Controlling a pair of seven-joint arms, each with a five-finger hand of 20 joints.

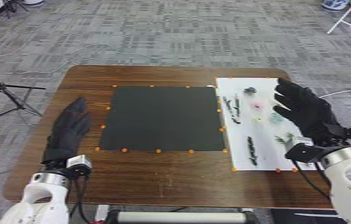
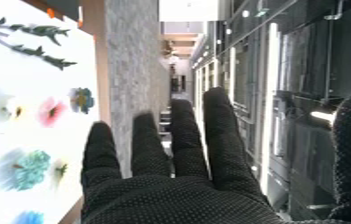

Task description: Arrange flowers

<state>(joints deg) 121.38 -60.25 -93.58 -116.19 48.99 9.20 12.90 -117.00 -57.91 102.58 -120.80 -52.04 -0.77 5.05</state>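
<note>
A robot's right hand (image 1: 303,106), fingers outstretched and thumb apart, hangs over the far right part of a white sheet (image 1: 242,131) of loose blooms, its grip holding nothing. The step in hand appears to be choosing and picking the first piece for the arrangement, likely meant for the dark mat (image 1: 163,117) at the middle of the tabletop (image 1: 154,186).

Among the candidates, a pink flower (image 1: 258,105) lies in the sheet's far half, a dark blue flower (image 1: 250,90) nearer its far edge, and a teal flower (image 1: 276,119) just beside the hand. A clean pick would call for lowering thumb and fingertips on either side of one stem or base, pinching lightly and lifting straight up; petals would likely crush under a full grasp. The blooms sit close together, so a sideways sweep could drag neighbors along.

Leafy stems (image 2: 42,30) lie along the sheet's left edge, another dark stem (image 1: 252,150) toward its near left corner, and a green sprig (image 1: 285,140) in the near half. Thin and flat, they may prove harder to pinch.

Dark cables (image 1: 301,175) loop by the right wrist and could brush the sheet on a low reach. Orange markers (image 1: 158,151) dot the mat's edges. The left hand (image 1: 67,127), fingers extended, rests out of the way by the tabletop's left edge.
</note>
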